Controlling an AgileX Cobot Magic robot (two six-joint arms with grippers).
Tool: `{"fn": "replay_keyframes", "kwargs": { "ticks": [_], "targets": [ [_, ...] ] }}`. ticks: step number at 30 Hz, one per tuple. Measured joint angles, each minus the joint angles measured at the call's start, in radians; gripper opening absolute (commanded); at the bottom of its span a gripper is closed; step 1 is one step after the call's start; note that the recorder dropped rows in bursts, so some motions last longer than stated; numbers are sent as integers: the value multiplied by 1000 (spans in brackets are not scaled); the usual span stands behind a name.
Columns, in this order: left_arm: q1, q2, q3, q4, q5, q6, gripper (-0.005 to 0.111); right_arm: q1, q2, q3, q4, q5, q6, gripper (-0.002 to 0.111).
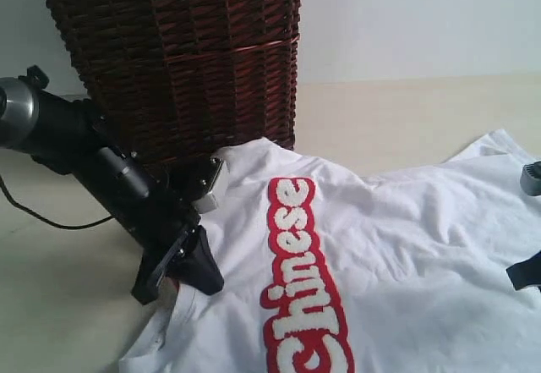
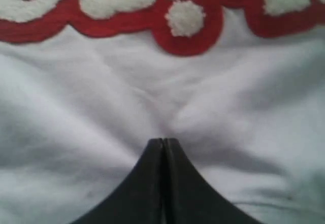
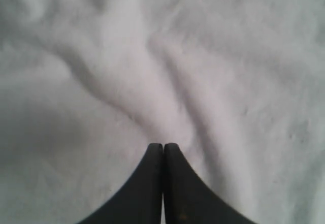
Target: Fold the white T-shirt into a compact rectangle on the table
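The white T-shirt (image 1: 406,246) lies spread and rumpled on the cream table (image 1: 406,111), its red band of fuzzy white letters (image 1: 308,280) running down the middle. My left gripper (image 1: 182,284) presses on the shirt's left edge near the collar. In the left wrist view its jaws (image 2: 163,140) are shut, with white cloth puckered at the tips below the red band (image 2: 101,26). Only a black piece of my right gripper (image 1: 526,270) shows at the frame's right edge, over the shirt. Its jaws (image 3: 163,145) are shut where a ridge of cloth (image 3: 137,82) runs into the tips.
A tall dark red-brown wicker basket (image 1: 186,60) with white lace trim stands just behind the left arm and the shirt's upper corner. A black cable (image 1: 51,216) trails across the table at the left. Bare table stretches behind the shirt to the right.
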Motion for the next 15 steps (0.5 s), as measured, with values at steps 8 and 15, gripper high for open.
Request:
{"fn": "replay_keyframes", "kwargs": {
  "ticks": [8, 15],
  "targets": [
    [-1, 4, 63, 93, 187, -36, 0, 0, -54, 0, 4, 2, 0, 0],
    [9, -44, 46, 80, 191, -83, 0, 0, -66, 2, 4, 2, 0, 0]
  ]
}}
